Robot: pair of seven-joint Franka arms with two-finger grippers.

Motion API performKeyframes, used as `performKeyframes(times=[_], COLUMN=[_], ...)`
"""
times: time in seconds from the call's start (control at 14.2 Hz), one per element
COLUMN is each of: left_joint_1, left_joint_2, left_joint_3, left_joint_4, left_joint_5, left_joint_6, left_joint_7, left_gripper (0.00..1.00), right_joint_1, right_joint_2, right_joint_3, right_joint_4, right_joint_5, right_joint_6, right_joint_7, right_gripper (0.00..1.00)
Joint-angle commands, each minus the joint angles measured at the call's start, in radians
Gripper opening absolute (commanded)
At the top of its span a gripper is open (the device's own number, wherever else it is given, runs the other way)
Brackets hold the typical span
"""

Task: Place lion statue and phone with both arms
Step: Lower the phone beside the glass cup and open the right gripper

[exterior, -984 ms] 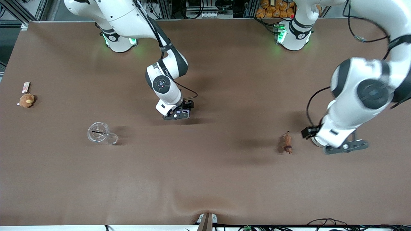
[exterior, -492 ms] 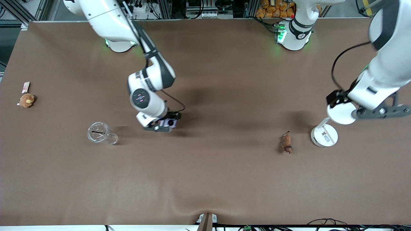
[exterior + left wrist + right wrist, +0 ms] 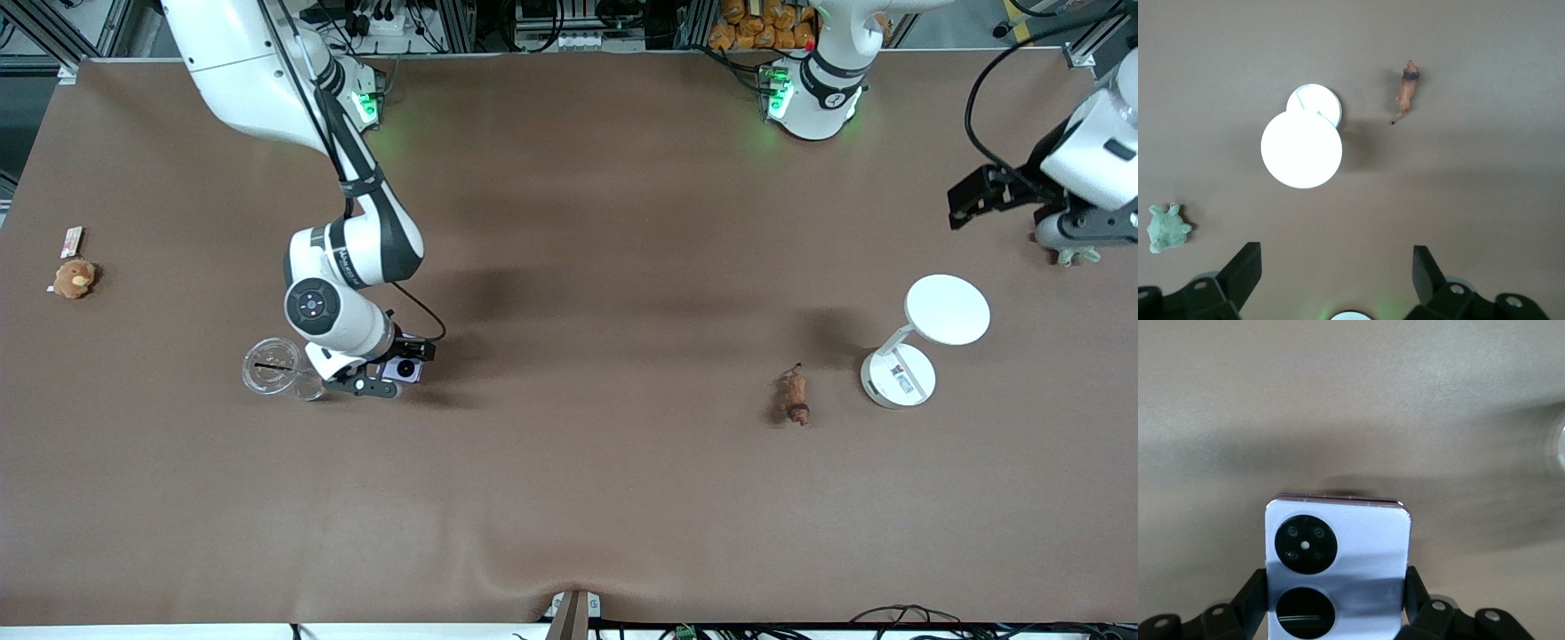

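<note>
The lion statue is a small reddish-brown figurine lying on the brown table, toward the left arm's end; it also shows in the left wrist view. My left gripper is open and empty, raised well away from the lion, over the table toward the left arm's end. My right gripper is shut on the pale lavender phone, low over the table beside a clear cup. In the right wrist view the phone sits between the fingers, its two black camera circles facing the camera.
A clear plastic cup lies next to the right gripper. A white round stand is beside the lion. A grey-green plush turtle lies under the left gripper. A tan plush and a small card are at the right arm's end.
My right gripper has carried the phone toward the right arm's end, up to the clear cup. My left arm has risen and swung away from the lion, uncovering the white stand.
</note>
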Motion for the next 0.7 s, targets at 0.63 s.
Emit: performKeyframes(times=[0.63], left_joint_1=[-0.022], left_joint_2=[-0.027], left_joint_3=[0.037], left_joint_4=[0.001], left_joint_5=[-0.022], left_joint_6=[-0.039], left_joint_7=[0.094], left_gripper=[1.00], right_joint_1=[-0.081], right_joint_2=[0.104], right_joint_3=[0.010], right_joint_4=[0.067], right_joint_5=[-0.014], right_joint_6=[0.078], right_joint_7=[-0.119], right_gripper=[0.10])
